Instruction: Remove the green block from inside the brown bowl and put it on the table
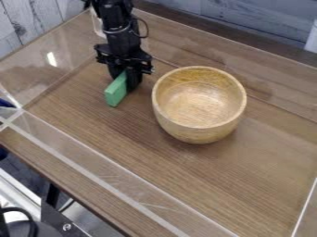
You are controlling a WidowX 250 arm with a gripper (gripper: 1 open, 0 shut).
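The end effector [124, 73] is pointing straight down over the left part of the tabletop [186, 176], its black fingers closed on the upper end of the green block [117, 91]; the block is sitting outside the brown bowl [198, 103], just to the bowl's left, with its lower end pointing toward the near-left and looking to be resting on the wood surface, though whether it is fully down or slightly tilted is hard to tell from this angle; the black arm is rising from the end effector toward the top edge of the view, where it is running out of sight.

The brown bowl is standing upright near the middle of the tabletop, its round light-wood interior showing nothing inside; the block and the bowl are lying near each other but are not touching, a strip of bare wood showing between them.

Clear acrylic walls [74, 153] are running along the tabletop's edges, the near one crossing the lower left of the view and catching some glare; beyond the far-left edge a pale planked wall [31, 23] is showing.
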